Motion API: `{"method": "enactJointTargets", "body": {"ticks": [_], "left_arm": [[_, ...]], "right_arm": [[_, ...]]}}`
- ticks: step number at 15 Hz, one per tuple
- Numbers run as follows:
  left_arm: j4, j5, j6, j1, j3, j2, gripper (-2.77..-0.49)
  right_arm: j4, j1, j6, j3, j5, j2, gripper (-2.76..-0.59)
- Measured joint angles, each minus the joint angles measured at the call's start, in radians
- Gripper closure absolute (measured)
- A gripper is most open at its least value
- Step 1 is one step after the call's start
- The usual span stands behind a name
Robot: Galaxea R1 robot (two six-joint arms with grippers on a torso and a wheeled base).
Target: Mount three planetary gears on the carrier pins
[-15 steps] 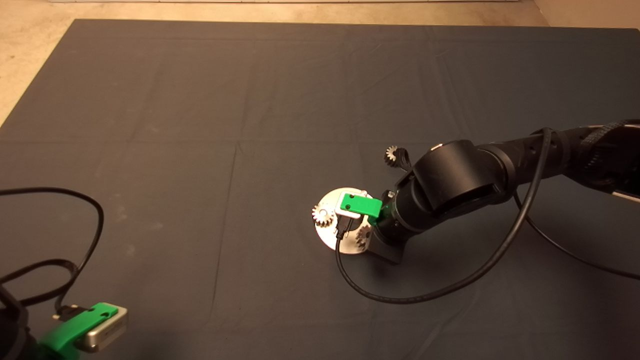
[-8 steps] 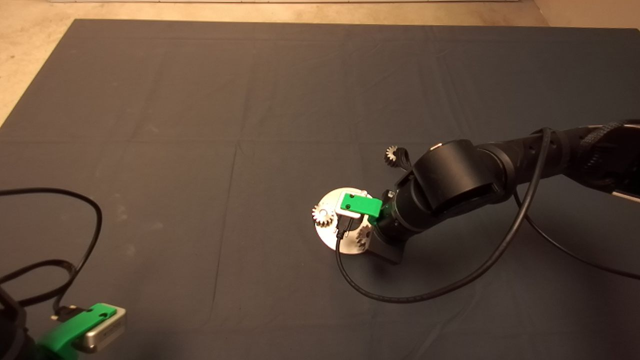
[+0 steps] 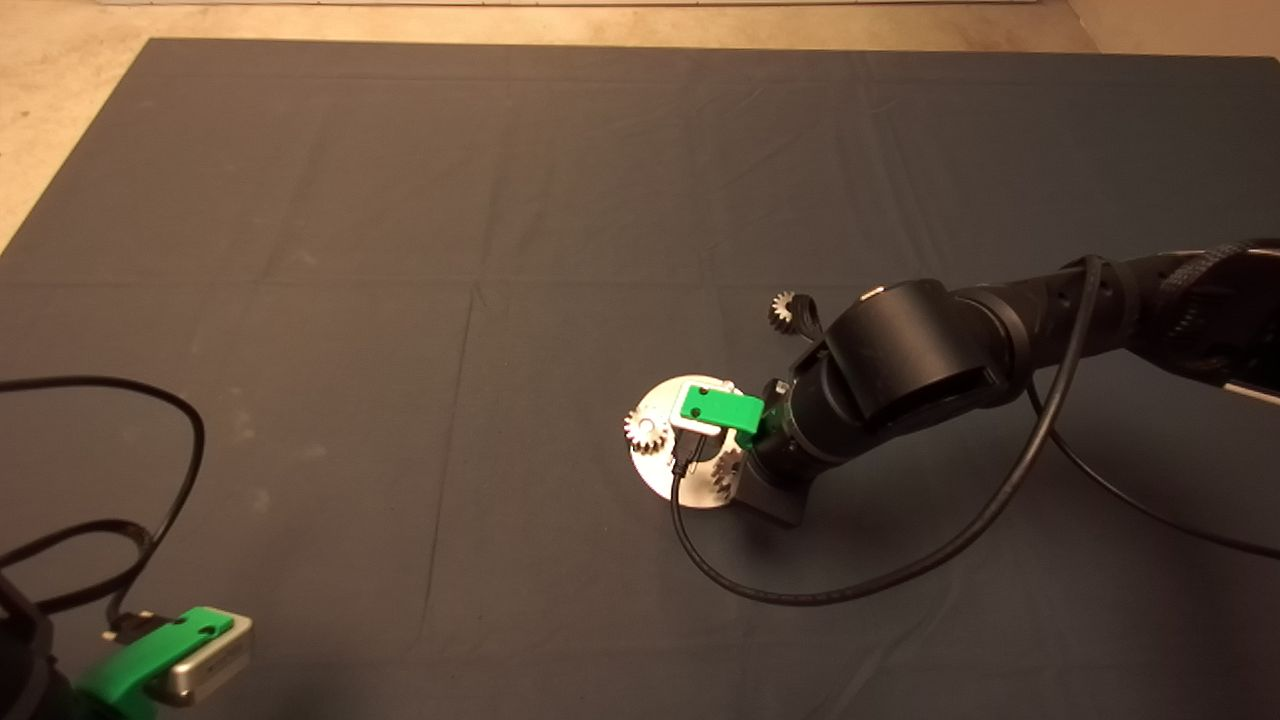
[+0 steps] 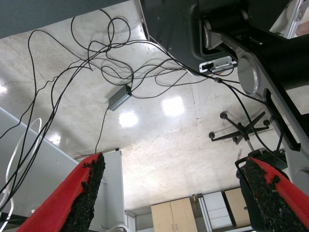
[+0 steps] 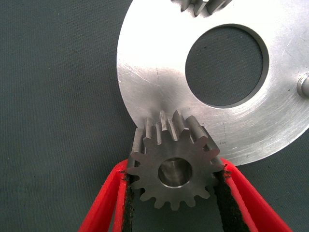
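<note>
While a planetary gear [image 5: 173, 166] is gripped between the jaws of the right gripper [image 5: 173, 193] over a carrier pin at the disc [image 5: 145, 72] rim, binding is risked if it is released tilted. The left gripper [image 4: 174, 193] is parked, jaws spread.

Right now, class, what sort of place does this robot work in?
Probably a robotics lab or workshop: a dark mat holds a metal carrier disc and planetary gears, and loose cables trail across the floor.
</note>
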Motion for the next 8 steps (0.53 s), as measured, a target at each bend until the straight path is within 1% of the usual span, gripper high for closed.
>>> {"method": "enactJointTargets", "body": {"ticks": [8], "left_arm": [[0.0,0.0,0.0,0.0,0.0,0.0,-2.04]], "right_arm": [[-0.013,0.0,0.007,0.0,-0.001,0.003,-0.99]]}}
